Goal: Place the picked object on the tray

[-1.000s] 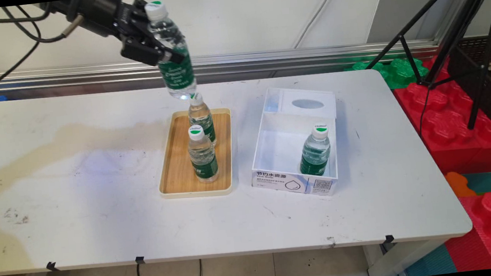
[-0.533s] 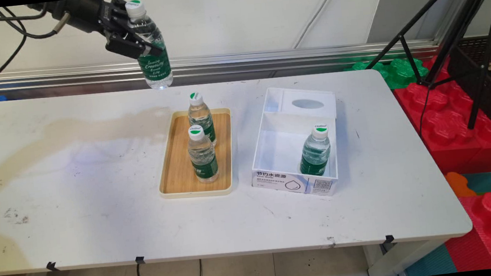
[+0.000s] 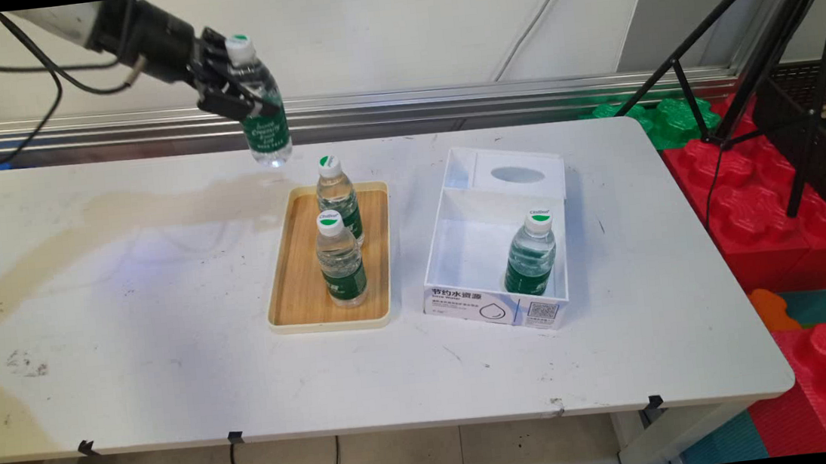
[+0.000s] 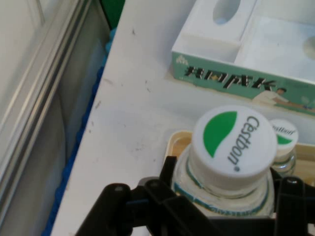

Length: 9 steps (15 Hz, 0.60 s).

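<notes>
I see the white desk point(image 3: 129, 350) filling most of the main view, carrying everything. Right of centre sits a white open box point(image 3: 461, 258) with one green-labelled bottle point(image 3: 530, 252) standing upright in its lower right corner, walled in so it cannot roll. Just left of the box, the wooden tray point(image 3: 297, 288) holds two more bottles upright, the nearer bottle point(image 3: 341, 259) in front of the farther bottle point(image 3: 339, 200), lined up along the tray's length. In the upper left, my gripper point(image 3: 236, 90) carries a fourth, held bottle point(image 3: 261, 110) clear above the desk's far edge, slightly tilted, beyond the tray's upper left corner. The fingers point(image 3: 226, 102) pinch it just under the shoulder, closed against its sides; the hand view shows its white cap point(image 4: 234, 140) between them.
</notes>
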Available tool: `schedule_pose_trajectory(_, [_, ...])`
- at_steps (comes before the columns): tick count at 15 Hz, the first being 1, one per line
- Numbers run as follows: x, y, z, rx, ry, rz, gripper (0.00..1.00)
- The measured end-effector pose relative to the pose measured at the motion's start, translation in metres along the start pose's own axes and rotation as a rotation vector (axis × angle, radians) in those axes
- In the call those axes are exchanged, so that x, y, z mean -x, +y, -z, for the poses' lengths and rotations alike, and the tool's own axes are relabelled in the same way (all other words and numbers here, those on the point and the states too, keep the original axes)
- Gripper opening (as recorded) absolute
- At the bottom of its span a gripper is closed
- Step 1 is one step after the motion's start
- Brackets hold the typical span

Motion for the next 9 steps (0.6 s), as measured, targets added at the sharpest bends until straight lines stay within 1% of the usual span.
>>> schedule_pose_trajectory(2, [0.012, -0.004, -0.016, 0.016, -0.007, 0.007, 0.00])
schedule_pose_trajectory(4, [0.029, -0.009, -0.041, 0.039, -0.020, -0.002, 0.00])
schedule_pose_trajectory(9, [0.053, -0.018, -0.080, 0.057, -0.030, -0.026, 0.00])
